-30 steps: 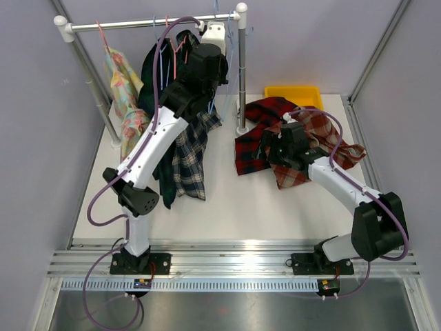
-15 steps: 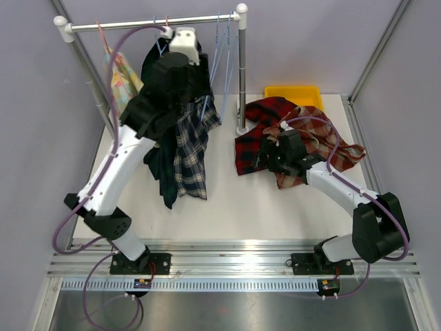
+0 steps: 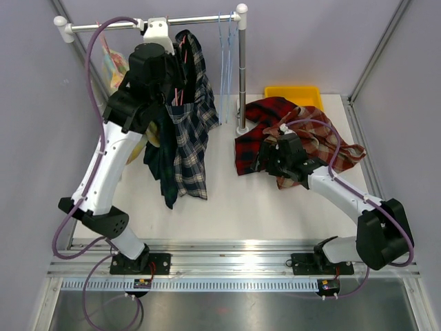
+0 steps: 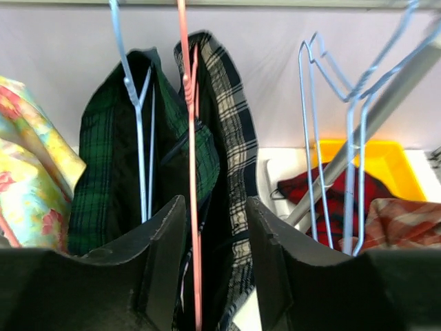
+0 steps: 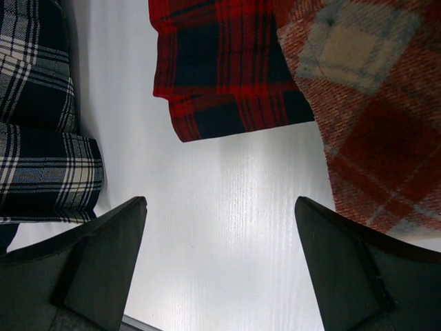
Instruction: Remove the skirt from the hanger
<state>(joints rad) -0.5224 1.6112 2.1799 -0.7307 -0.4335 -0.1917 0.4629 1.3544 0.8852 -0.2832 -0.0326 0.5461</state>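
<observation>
Over the last second the left arm has swung leftward along the rail (image 3: 200, 19), from the bare blue hangers (image 3: 224, 41) near the right post to the upper left of the overhead view. Its left gripper (image 4: 215, 227) now sits just under the rail among the hanging clothes. In the left wrist view its jaws stand apart with the pink hanger (image 4: 191, 207) running straight down between them. Neither finger visibly presses the wire, so nothing is gripped yet. The dark plaid skirt (image 4: 231, 158) drapes on that pink hanger, filling the middle of the wrist view. A green plaid skirt (image 4: 103, 172) on a blue hanger (image 4: 134, 103) hangs just to its left, and a floral garment (image 4: 27, 172) is at the far left. This move reads as lining up on the next skirt to take off, with closing on the hanger or the cloth the likely next step. The right arm has hardly moved. The right gripper (image 5: 220, 203) hangs over bare table (image 5: 220, 207) with its jaws wide apart and holding nothing, between the hem of the hanging skirt and two red plaid skirts (image 3: 258, 134) lying in a heap right of centre. The only container is the yellow bin (image 3: 294, 92) at the upper right of the table. No garment shows inside it, and the red skirts lie just in front of it on the table, not in it.
</observation>
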